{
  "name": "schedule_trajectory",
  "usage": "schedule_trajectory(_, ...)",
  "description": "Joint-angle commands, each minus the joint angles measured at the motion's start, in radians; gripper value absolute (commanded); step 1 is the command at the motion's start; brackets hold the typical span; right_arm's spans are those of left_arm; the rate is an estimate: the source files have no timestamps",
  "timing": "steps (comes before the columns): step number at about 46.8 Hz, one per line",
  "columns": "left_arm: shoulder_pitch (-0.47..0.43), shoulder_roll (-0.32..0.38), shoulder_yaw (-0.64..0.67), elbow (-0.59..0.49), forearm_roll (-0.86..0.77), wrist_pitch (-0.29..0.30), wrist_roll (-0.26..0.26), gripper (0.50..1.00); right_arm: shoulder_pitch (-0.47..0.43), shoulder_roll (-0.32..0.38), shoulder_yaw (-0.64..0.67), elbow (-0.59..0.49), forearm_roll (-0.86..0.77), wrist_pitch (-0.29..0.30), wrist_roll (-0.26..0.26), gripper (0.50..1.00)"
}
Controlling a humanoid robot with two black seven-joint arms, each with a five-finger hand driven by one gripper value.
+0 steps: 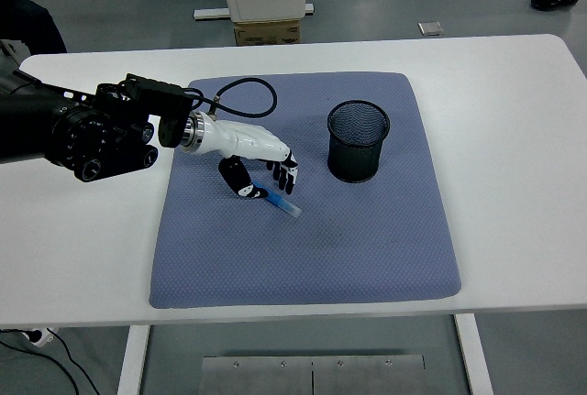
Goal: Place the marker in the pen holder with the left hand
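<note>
Fingers of the left hand [260, 168] curl over the blue marker [278, 201], not clamped; a firm pinch should precede lifting toward the mesh pen holder [359, 141].

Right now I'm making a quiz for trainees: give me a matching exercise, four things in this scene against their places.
Things:
1. marker
2. pen holder
3. left hand
4. cardboard box

Places:
A. on the floor beyond the table's far edge
B. upright on the mat's right part
C. lying on the mat, under the fingers
D. over the marker's left end, at mat centre-left

Pairs: 1-C, 2-B, 3-D, 4-A
</note>
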Motion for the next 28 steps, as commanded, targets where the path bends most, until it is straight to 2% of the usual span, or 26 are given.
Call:
schedule_trajectory(1,0.000,0.001,0.003,-0.015,0.012,0.019,0.000,0.657,0.000,0.000,0.000,0.000,0.000,0.000,0.000,1.000)
schedule_trajectory(3,0.000,0.001,0.006,-0.019,0.014,0.024,0.002,0.672,0.000,0.000,0.000,0.000,0.000,0.000,0.000,1.000)
schedule_trajectory(12,0.002,0.000,0.019,-0.020,0.014,0.032,0.003,0.675,0.000,0.000,0.000,0.000,0.000,0.000,0.000,1.000)
schedule_trajectory(18,0.002,-0.003,0.031,-0.020,0.016,0.056,0.006,0.657,0.000,0.000,0.000,0.000,0.000,0.000,0.000,1.000)
schedule_trajectory(28,0.012,-0.008,0.039,-0.020,0.023,0.062,0.012,0.628,0.000,0.000,0.000,0.000,0.000,0.000,0.000,1.000)
